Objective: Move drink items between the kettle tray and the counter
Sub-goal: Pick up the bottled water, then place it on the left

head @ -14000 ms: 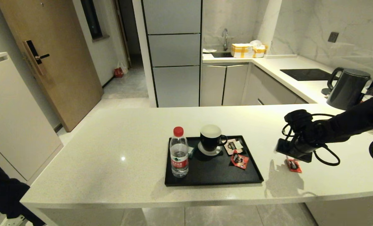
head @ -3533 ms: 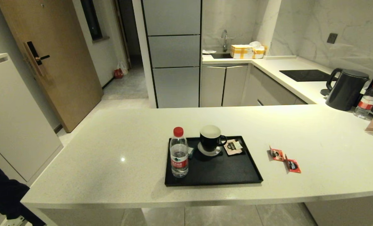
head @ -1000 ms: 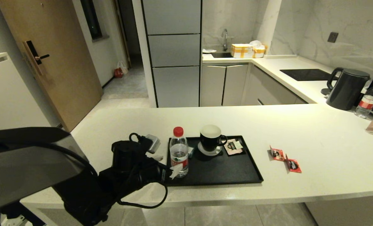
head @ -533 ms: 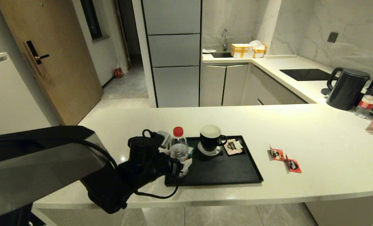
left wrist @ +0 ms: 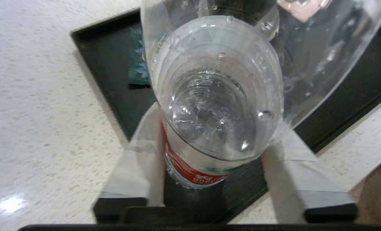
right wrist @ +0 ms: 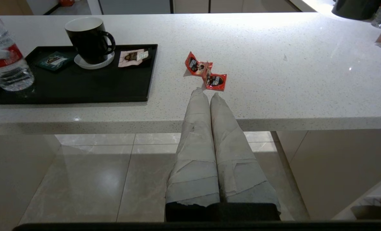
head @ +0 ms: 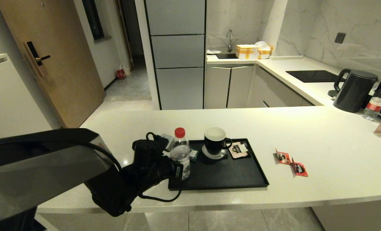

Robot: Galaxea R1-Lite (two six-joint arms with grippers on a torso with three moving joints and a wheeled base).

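Observation:
The clear water bottle (head: 181, 153) with red cap and red label stands at the left end of the black kettle tray (head: 229, 175), leaning slightly. My left gripper (head: 178, 169) is shut on its lower body; in the left wrist view the taped fingers (left wrist: 145, 154) press both sides of the water bottle (left wrist: 216, 106) over the kettle tray (left wrist: 110, 54). Two red sachets (head: 283, 158) (head: 300, 169) lie on the off-white counter (head: 322, 134), right of the tray. My right gripper (right wrist: 206, 91) is shut and empty, held above counter height in front of the counter's edge, near the sachets (right wrist: 215, 80).
On the tray stand a black mug (head: 215, 141) on a white coaster, a pink packet (head: 238, 149) and a teal packet (head: 194, 154). A black kettle (head: 354, 91) and a second bottle (head: 375, 102) stand at the far right, behind them a black cooktop (head: 312, 76).
My left arm reached in from the left and its fingers closed round the bottle. The bottle's cap has shifted a little left and up. Earlier the second sachet went from tray to counter.

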